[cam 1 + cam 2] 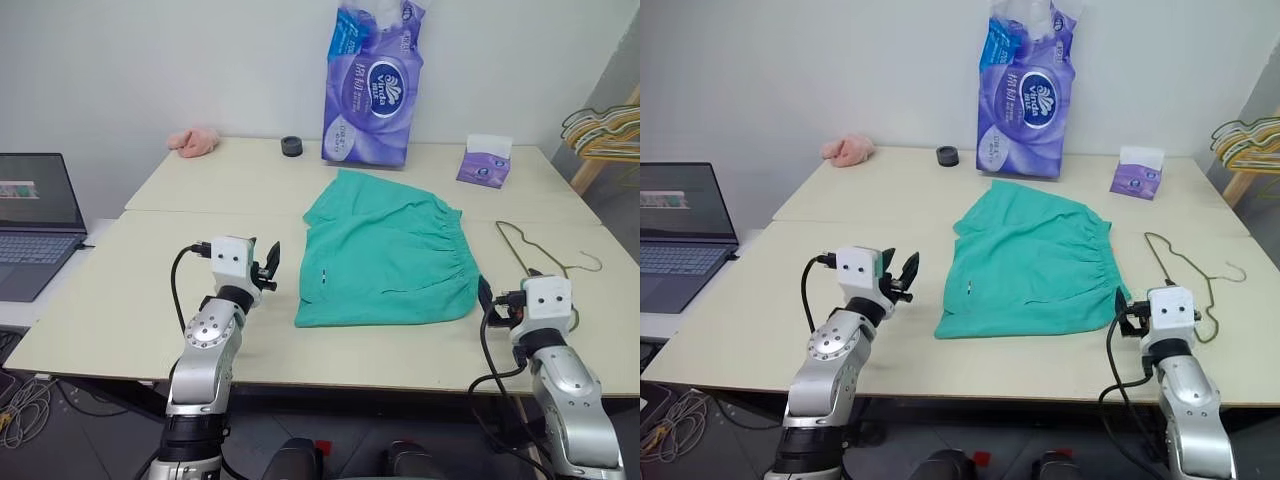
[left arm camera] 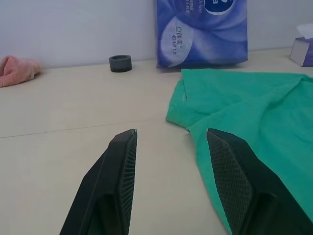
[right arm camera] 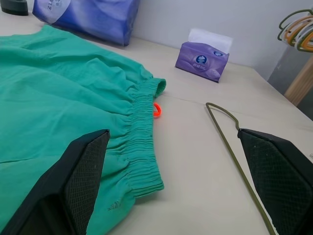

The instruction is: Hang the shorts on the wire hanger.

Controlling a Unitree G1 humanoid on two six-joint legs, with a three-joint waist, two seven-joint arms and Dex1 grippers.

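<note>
Left gripper (image 1: 268, 268) hovers over the table (image 1: 120, 310), fingers part-open, holding nothing, just left of the shorts (image 1: 385, 255). Shorts lie flat mid-table, waistband toward the right. Wire hanger (image 1: 545, 255) lies flat just right of the shorts. Right gripper (image 3: 171, 181) sits near the front edge, fingers spread wide, empty, between waistband and hanger.

The green shorts (image 3: 63, 93) fill the left; the wire hanger (image 3: 234, 147) lies at the right, between wide-apart fingers (image 3: 83, 181).
</note>
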